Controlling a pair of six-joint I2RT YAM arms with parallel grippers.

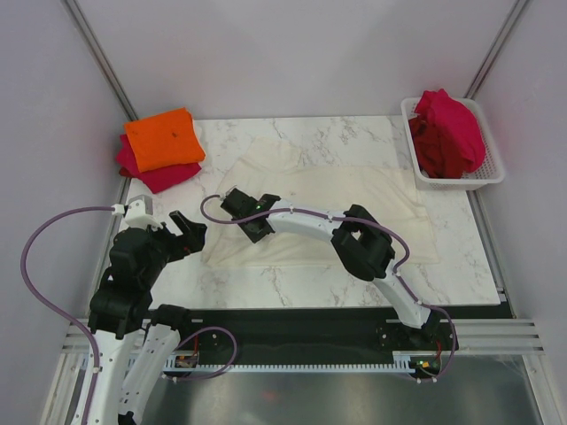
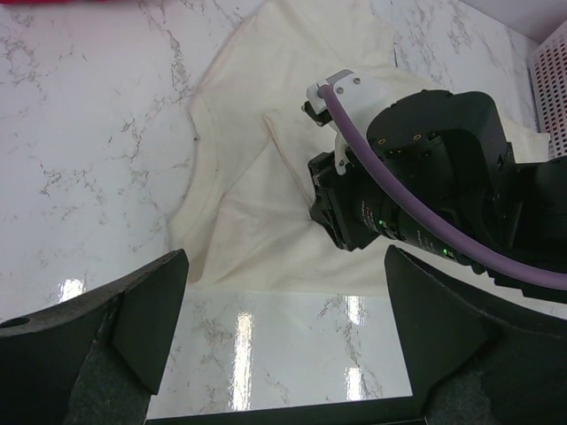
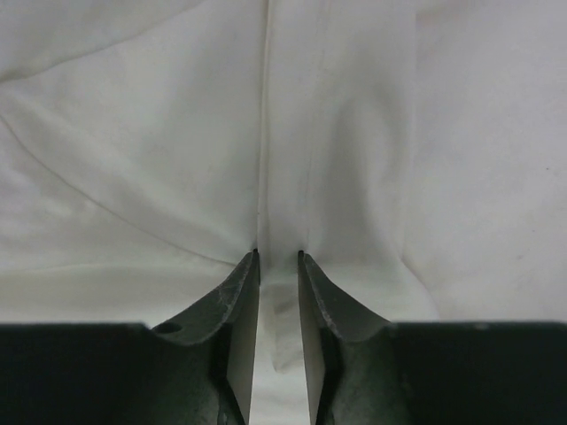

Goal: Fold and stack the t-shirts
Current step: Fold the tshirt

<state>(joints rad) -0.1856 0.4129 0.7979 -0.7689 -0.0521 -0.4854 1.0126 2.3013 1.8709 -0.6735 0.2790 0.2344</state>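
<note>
Here the right gripper (image 1: pixel 252 221) (image 3: pixel 277 257) is down on the cream-white t-shirt (image 1: pixel 354 190), its two fingers drawn close with a raised ridge of the cloth nipped between them. Creases run out from that pinch to both sides in the right wrist view. The grip sits near the shirt's left part, not far from its near edge. The right arm (image 1: pixel 354 239) stretches across the near half of the shirt to get there and hides a strip of it from above.

The left gripper (image 1: pixel 186 232) (image 2: pixel 285 257) holds nothing. Its jaws are spread wide and it hovers just off the shirt's near left corner, over the marble table (image 1: pixel 337 279).

One cream-white shirt lies in the middle of the table, its near side and sleeve folded in, back or front up I cannot tell, with the other sleeve pointing to the far left. It is pale, lightly wrinkled and a little rumpled along the left edge.

One orange t-shirt (image 1: pixel 164 139) lies folded at the far left corner, on top of one folded crimson t-shirt (image 1: pixel 164 177) that shows beneath it on the near side. At the far right corner a white mesh basket (image 1: pixel 410 111) holds a heap of crimson cloth (image 1: pixel 447 133); how many shirts are in it I cannot tell.
</note>
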